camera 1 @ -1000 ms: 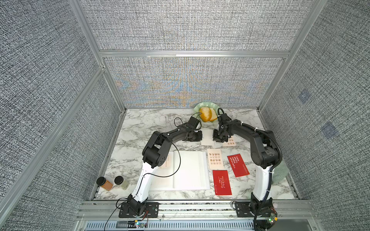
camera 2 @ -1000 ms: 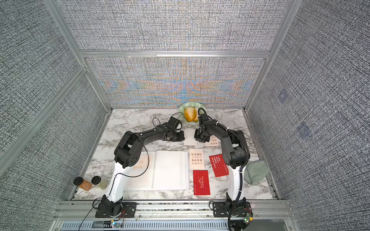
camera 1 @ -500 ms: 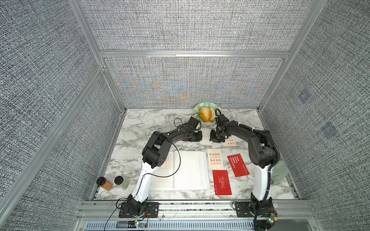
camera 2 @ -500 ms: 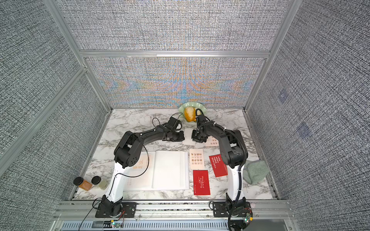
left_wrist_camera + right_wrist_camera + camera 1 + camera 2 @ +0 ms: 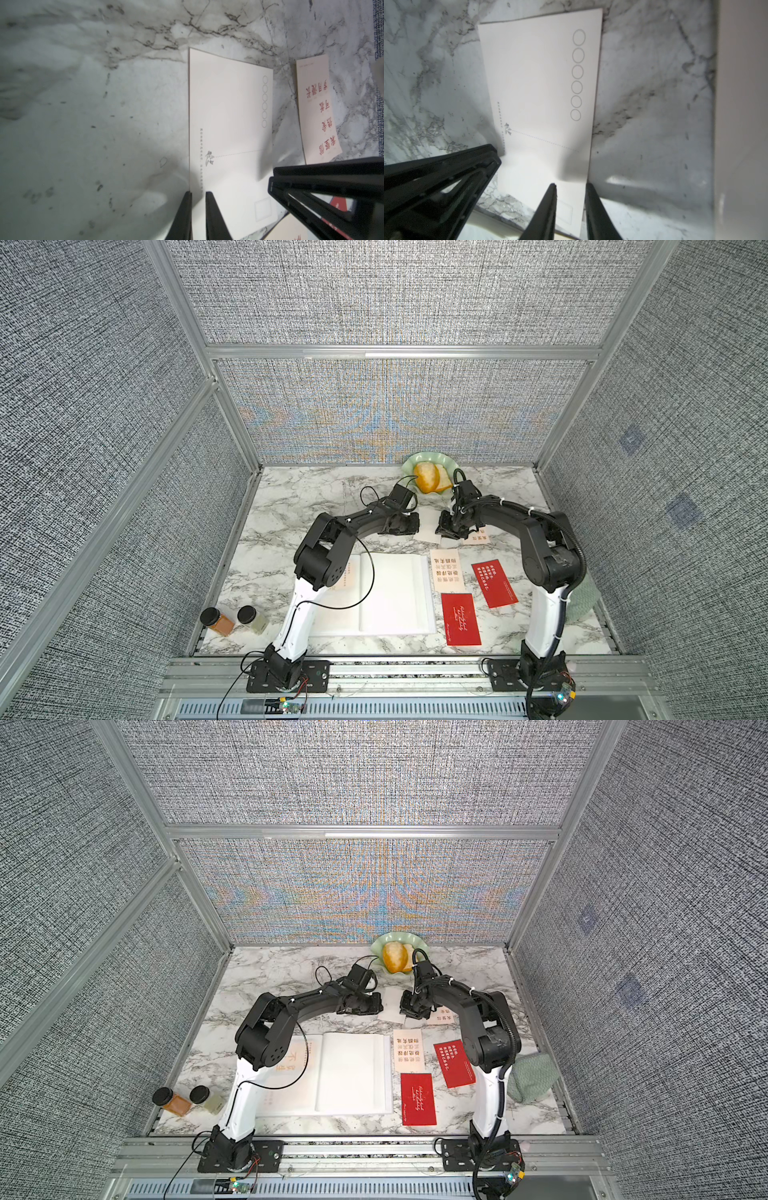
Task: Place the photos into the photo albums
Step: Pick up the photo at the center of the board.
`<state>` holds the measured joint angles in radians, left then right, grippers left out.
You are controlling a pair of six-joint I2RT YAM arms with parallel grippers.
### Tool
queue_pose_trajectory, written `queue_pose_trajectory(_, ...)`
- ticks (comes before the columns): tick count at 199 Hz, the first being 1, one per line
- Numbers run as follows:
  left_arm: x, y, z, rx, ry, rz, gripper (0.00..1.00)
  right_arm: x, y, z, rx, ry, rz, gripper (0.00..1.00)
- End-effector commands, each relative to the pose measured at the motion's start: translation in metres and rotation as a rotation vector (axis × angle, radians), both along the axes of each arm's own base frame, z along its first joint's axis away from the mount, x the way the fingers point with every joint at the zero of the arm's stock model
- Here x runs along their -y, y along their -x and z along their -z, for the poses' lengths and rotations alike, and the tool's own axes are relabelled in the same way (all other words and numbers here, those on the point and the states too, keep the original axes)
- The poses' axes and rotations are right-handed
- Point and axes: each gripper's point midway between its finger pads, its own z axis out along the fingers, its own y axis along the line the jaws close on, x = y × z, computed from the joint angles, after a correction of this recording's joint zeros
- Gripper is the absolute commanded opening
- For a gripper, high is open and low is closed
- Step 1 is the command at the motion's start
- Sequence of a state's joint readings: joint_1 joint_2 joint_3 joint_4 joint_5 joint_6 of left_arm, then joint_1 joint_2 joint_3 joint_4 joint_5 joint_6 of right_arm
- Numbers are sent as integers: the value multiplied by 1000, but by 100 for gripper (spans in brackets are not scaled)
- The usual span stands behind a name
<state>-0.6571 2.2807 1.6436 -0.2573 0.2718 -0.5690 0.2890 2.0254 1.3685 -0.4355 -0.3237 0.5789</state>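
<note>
1. In both top views the photo album (image 5: pixel 395 597) lies open at the near edge of the marble table (image 5: pixel 291 506). A cream card (image 5: pixel 291 1065) is already on its left page, partly hidden by the left arm (image 5: pixel 324 556).
2. The left gripper (image 5: pixel 415 526) has kept its post over the past second at the left edge of the white card (image 5: pixel 428 516). In the left wrist view its jaws stand a narrow slit apart, straddling that edge and clamping nothing that we can see.
3. The white card lies flat, printed circles up, beyond the album and apart from it, between the two grippers.
4. The change is on the right. The right gripper (image 5: pixel 442 529) has slid leftward since a second ago and now meets the card's opposite edge. In the right wrist view its jaws gape slightly wider than the left's, astride that edge, with nothing held.
5. We read this as a two-sided pick-up now set up, with no lift begun.
6. Further right, two more cream cards (image 5: pixel 446 572) and two red cards (image 5: pixel 460 618) wait on the marble, outside the album.
</note>
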Motion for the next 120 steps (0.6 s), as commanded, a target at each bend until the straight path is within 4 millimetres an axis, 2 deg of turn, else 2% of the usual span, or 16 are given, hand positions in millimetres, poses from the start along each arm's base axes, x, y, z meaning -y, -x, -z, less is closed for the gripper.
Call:
queue_pose_trajectory(1,-11,18,13,-79,-56,1,17,-10,-6,-13,32,-93,22,27)
queue_pose_trajectory(120,-8,18,8,-89,-28,11,16,-21,-4,-33,78,-231,41,27)
